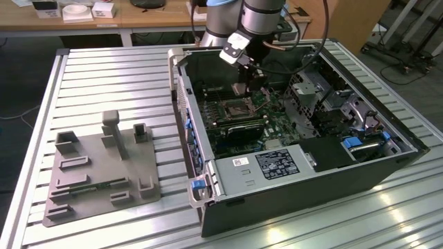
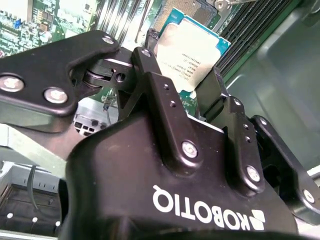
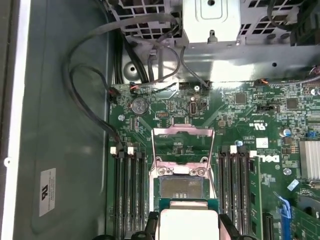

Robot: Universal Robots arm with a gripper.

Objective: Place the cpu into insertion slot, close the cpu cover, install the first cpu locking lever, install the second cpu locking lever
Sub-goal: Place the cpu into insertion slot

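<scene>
My gripper (image 1: pixel 244 86) hangs inside the open black computer case (image 1: pixel 360 171), shut on the cpu (image 2: pixel 192 47). The pale silvery chip sits clamped between the two black fingers (image 2: pixel 150 70) in both wrist views. In the first wrist view the cpu (image 3: pixel 188 220) hovers just beside the insertion slot (image 3: pixel 181 187), a square socket with a dark centre on the green board. The cpu cover (image 3: pixel 183 134) stands swung open on the far side of the socket, its silvery frame raised. In the exterior view the insertion slot (image 1: pixel 235 110) lies just below and in front of the gripper.
Black memory slots (image 3: pixel 129 190) flank the socket on both sides. Dark cables (image 3: pixel 85 75) loop over the case wall beside the board. A metal drive cage (image 1: pixel 325 98) fills the case on the exterior view's right. A grey fixture plate (image 1: pixel 97 166) lies on the slatted table.
</scene>
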